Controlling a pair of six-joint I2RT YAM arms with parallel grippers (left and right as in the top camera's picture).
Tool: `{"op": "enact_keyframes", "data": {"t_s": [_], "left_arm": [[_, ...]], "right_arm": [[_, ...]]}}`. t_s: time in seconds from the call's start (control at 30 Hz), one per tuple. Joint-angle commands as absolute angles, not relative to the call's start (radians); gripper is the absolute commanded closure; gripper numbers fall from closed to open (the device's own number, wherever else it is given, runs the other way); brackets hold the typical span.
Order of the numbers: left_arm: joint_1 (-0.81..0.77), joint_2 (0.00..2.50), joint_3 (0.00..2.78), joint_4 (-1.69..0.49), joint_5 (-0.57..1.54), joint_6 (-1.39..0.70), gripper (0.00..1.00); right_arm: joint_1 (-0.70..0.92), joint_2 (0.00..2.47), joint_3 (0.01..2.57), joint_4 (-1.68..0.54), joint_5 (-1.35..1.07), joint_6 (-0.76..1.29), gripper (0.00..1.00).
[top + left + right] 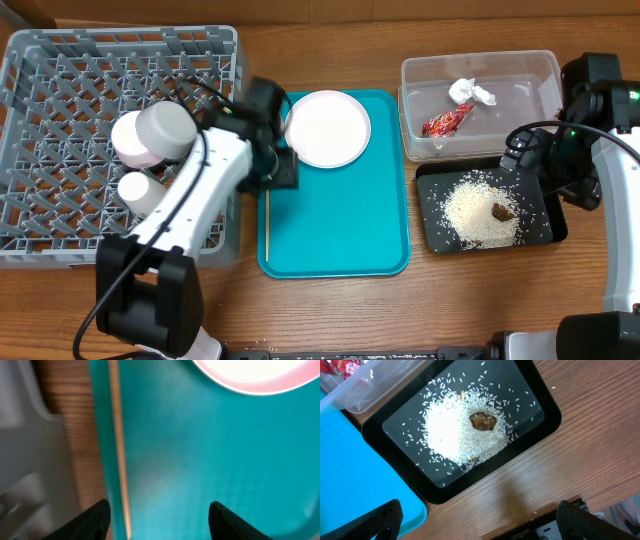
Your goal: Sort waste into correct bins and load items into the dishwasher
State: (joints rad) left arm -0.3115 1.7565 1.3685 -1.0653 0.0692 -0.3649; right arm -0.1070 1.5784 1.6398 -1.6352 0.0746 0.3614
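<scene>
The grey dish rack stands at the left. A round white plate lies on the teal serving tray. A thin wooden chopstick lies along that tray's left edge. My left gripper is open low over this edge, with the chopstick between its fingers and the plate ahead. The clear tub holds the red wrapper and the white tissue. The black tray holds rice and a brown lump. My right gripper is open and empty beside the black tray. I see a bowl and cups in the rack.
My left arm lies across the rack's right wall. The right arm stands at the table's right edge, beside the tub and the black tray. Bare wood table shows under the right gripper.
</scene>
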Motion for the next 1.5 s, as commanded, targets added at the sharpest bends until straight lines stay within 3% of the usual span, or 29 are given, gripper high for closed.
{"op": "enact_keyframes", "data": {"t_s": [0.0, 0.5, 0.77, 1.03, 1.17, 1.47], "left_arm": [[-0.348, 1.746, 1.225, -0.977, 0.017, -0.45, 0.36], [-0.348, 1.746, 1.018, -0.742, -0.046, -0.476, 0.29], [-0.347, 1.745, 1.024, -0.729, -0.014, -0.463, 0.43], [-0.346, 1.744, 1.229, -0.916, -0.093, -0.472, 0.39], [-0.356, 1.745, 1.25, -0.892, -0.009, -0.468, 0.39], [-0.369, 1.747, 1.126, -0.807, -0.061, -0.506, 0.34]], "right_arm": [[-0.109, 1.567, 1.65, -1.632, 0.073, 0.36, 0.0], [-0.108, 1.567, 1.65, -1.633, 0.073, 0.36, 0.0], [-0.108, 1.567, 1.65, -1.631, 0.073, 0.36, 0.0], [-0.108, 1.567, 1.65, -1.63, 0.073, 0.36, 0.0], [-0.108, 1.567, 1.65, -1.63, 0.073, 0.36, 0.0], [-0.108, 1.567, 1.65, -1.633, 0.073, 0.36, 0.0]]}}
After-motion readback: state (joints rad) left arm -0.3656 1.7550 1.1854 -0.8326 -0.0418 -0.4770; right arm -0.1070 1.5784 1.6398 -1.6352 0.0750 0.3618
